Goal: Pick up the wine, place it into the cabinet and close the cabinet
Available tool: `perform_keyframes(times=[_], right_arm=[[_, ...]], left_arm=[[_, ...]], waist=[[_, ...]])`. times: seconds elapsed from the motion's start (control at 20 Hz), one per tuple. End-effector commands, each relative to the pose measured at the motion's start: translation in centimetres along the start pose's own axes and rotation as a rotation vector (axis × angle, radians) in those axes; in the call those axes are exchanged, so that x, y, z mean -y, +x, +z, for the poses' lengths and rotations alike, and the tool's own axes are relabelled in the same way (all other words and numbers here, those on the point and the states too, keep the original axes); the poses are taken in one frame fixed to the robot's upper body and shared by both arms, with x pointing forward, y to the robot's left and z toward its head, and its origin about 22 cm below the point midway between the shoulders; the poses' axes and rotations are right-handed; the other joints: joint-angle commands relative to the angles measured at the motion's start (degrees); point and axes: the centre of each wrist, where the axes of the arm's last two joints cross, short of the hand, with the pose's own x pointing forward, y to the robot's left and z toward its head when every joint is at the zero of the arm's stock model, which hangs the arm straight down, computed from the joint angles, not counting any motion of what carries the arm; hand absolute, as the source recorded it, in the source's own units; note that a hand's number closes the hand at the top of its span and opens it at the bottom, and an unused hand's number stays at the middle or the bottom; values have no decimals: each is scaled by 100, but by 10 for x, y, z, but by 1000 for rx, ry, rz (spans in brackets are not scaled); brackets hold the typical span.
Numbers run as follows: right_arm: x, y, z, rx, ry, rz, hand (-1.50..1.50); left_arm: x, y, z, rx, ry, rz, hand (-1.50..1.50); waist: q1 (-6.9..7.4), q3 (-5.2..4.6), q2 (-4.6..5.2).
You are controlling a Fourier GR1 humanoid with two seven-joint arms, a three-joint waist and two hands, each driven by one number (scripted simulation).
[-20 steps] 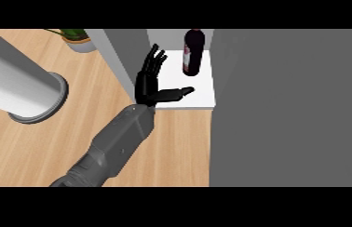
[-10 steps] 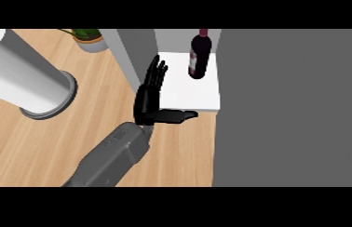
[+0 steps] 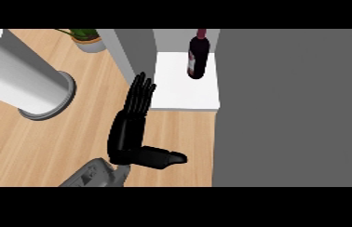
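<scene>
The wine bottle (image 3: 197,58) stands upright on the white cabinet shelf (image 3: 180,95), towards the shelf's far right, with its neck pointing to the far side in this steep downward view. The left hand (image 3: 131,128), the only hand in sight, lies near and to the left of it, well apart from the glass. Its fingers (image 3: 141,92) are straight and together, reaching towards the shelf's near left corner, and its thumb (image 3: 165,157) sticks out to the right; it holds nothing. With the bottle already inside, what is left seems to be the closing. That turns on the broad grey panel (image 3: 282,105) along the shelf's right side, which is probably the open door, though no hinge or handle shows to confirm it. The panel lies right of the hand, on the side the thumb points to, with bare wooden counter (image 3: 196,142) between them. A narrower grey wall (image 3: 135,51) borders the shelf on the left, just beyond the fingertips.
</scene>
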Motion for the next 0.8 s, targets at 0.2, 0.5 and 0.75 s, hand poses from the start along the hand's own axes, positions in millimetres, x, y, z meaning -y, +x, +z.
perform_keyframes(times=[0.2, 0.5, 0.75], right_arm=[[-6, 5, -3, -19, 56, 60, 150], [2, 9, 9, -93, 343, 177, 150], [-17, 10, 14, -108, 449, 131, 150]], left_arm=[[0, 62, 45, 12, 18, 32, -150], [-9, 76, 63, 56, 89, -14, -150], [-31, 99, 87, 70, 136, -75, -150]], waist=[[-60, -3, 25], [-47, -3, 9], [-52, -3, 24]])
